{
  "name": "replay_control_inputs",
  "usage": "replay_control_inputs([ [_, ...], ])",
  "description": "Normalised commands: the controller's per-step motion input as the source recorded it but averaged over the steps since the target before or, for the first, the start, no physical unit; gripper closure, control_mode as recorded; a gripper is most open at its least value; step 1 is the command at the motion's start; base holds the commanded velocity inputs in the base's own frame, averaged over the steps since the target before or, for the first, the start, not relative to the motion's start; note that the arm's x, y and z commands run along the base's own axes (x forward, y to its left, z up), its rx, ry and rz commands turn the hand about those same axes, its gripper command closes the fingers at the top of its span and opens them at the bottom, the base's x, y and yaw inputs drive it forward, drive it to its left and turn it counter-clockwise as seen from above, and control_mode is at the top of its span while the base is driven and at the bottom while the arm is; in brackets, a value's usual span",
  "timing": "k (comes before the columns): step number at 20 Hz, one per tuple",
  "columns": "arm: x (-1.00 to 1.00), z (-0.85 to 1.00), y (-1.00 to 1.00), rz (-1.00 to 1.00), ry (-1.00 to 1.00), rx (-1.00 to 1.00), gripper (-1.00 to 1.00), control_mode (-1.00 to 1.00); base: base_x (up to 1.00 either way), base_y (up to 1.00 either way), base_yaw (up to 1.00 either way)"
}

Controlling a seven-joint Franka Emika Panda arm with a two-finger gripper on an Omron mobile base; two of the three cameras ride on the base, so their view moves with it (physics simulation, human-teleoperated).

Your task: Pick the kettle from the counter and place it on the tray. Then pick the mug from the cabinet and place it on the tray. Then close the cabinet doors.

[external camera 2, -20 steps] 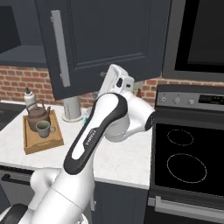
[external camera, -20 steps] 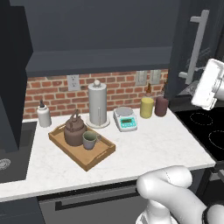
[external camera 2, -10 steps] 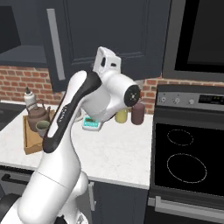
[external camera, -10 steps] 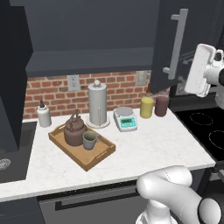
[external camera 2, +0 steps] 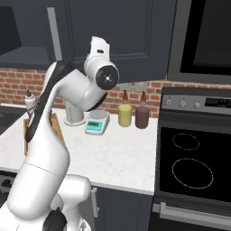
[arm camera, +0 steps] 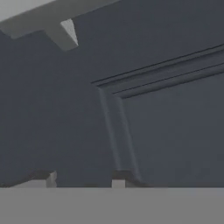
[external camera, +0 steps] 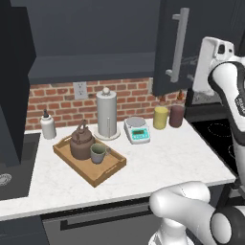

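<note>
Counter (external camera: 182,158) bare w/ room right of tray (external camera: 111,171); pincer (arm camera: 83,177) at door panel (arm camera: 175,131), part-open, empty.

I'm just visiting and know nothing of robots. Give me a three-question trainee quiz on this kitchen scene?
1. True or false: the kettle and mug both sit on the tray.
2. What does the tool face? A: door panel B: stove C: sink
3. Which cabinet door is nearer closed: the one by the stove or the one by the sink?

Key: 1 true; 2 A; 3 the one by the stove.
</note>
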Motion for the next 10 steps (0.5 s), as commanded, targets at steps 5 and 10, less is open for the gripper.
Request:
replay_control_inputs([
  [5,0.31,0.08,0.71,-0.26,0.00,-0.11,-1.00,-1.00,0.00,0.00,0.00],
  [10,0.36,0.00,0.63,-0.26,0.00,-0.08,-1.00,-1.00,0.00,0.00,0.00],
])
